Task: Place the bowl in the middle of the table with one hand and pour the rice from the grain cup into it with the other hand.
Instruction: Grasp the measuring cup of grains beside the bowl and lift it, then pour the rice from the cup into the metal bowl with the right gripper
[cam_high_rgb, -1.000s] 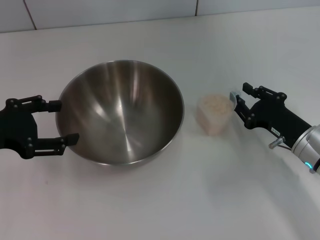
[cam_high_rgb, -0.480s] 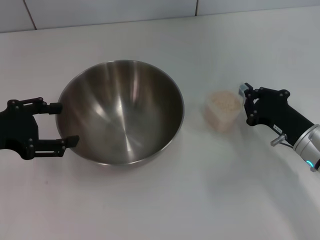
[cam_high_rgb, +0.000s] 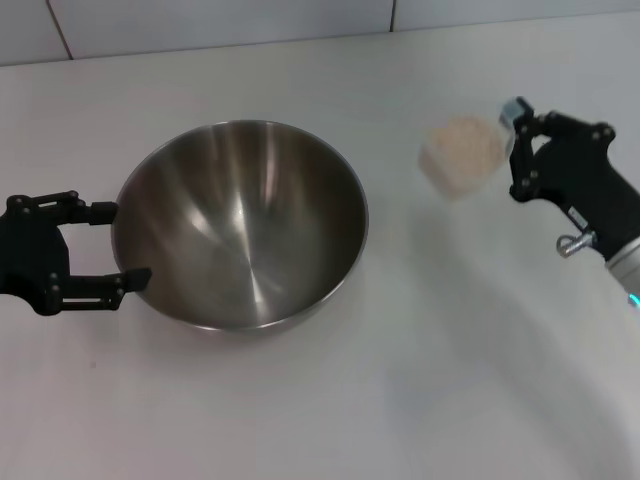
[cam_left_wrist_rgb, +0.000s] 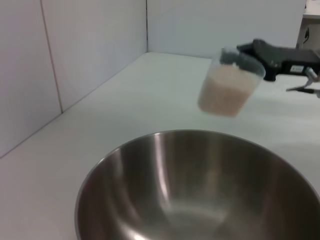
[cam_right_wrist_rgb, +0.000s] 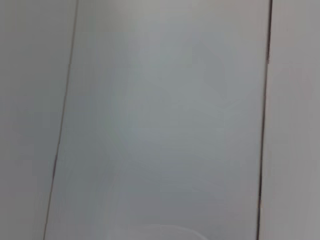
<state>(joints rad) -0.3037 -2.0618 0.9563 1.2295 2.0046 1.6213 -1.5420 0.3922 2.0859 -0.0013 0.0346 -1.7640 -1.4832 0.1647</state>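
Note:
The steel bowl sits on the white table, left of centre, and it is empty. My left gripper is open at the bowl's left rim, both fingers spread along the edge and apart from it. My right gripper is shut on the rim of the clear grain cup and holds it in the air to the right of the bowl. The cup is full of pale rice and roughly upright. The left wrist view shows the bowl close up, with the lifted cup and my right gripper beyond it.
A grey tiled strip runs along the table's far edge. The right wrist view shows only pale flat panels with dark seams.
My right gripper has lifted the cup off the table, up and to the right. My left gripper has hardly moved. The bowl has not moved.

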